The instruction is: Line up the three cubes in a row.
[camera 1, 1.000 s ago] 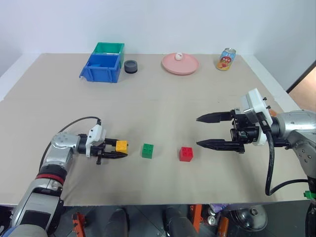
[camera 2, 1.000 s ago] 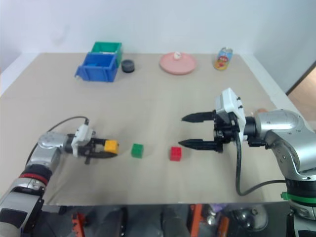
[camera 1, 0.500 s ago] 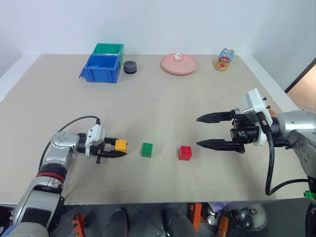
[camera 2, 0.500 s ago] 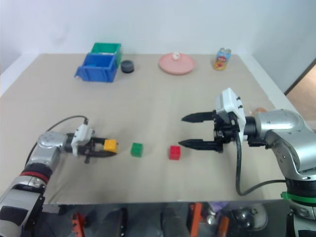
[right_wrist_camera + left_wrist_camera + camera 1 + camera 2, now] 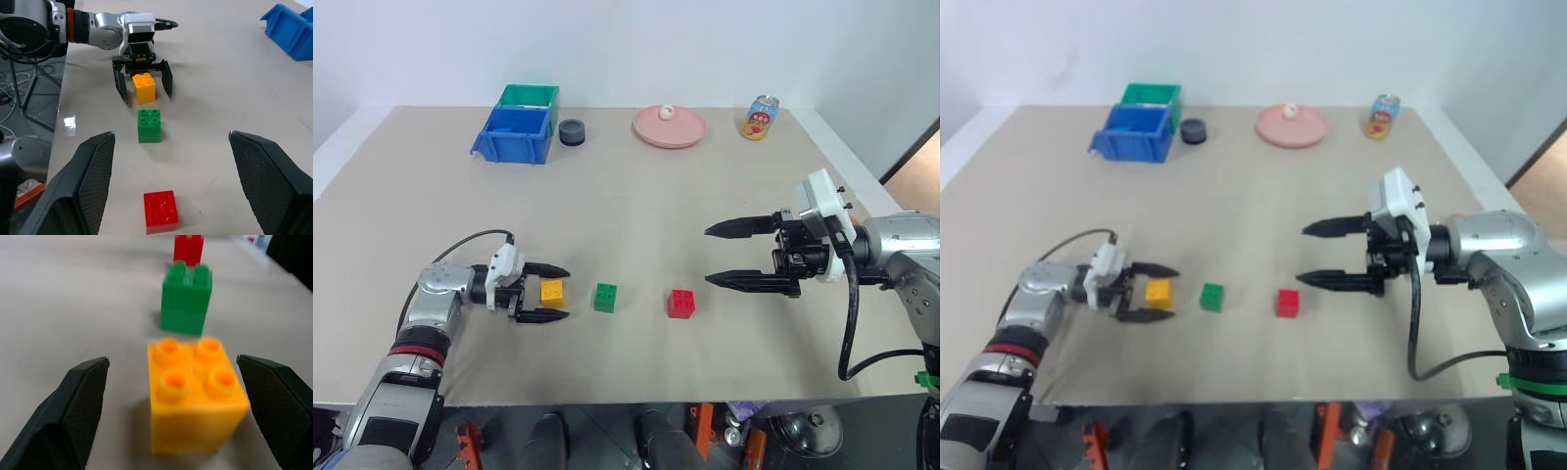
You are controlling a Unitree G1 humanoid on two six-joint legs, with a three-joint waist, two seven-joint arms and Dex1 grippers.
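Three studded cubes sit in a row on the tan table: yellow cube (image 5: 552, 291) at the left, green cube (image 5: 605, 298) in the middle, red cube (image 5: 681, 304) at the right. My left gripper (image 5: 550, 293) is open, its black fingers standing on either side of the yellow cube with a gap to each. The left wrist view shows that yellow cube (image 5: 194, 391) free between the fingers, the green cube (image 5: 186, 298) and red cube (image 5: 189, 248) beyond it. My right gripper (image 5: 713, 256) hangs open above the table, right of the red cube.
At the table's far side stand a blue bin (image 5: 514, 135) with a green bin (image 5: 530, 96) behind it, a dark round cap (image 5: 572, 132), a pink plate (image 5: 656, 132) holding a small white thing, and a drink can (image 5: 761, 117).
My left gripper was shut on the yellow cube and has opened, leaving the cube on the table between its fingers. The right arm has stayed where it was.
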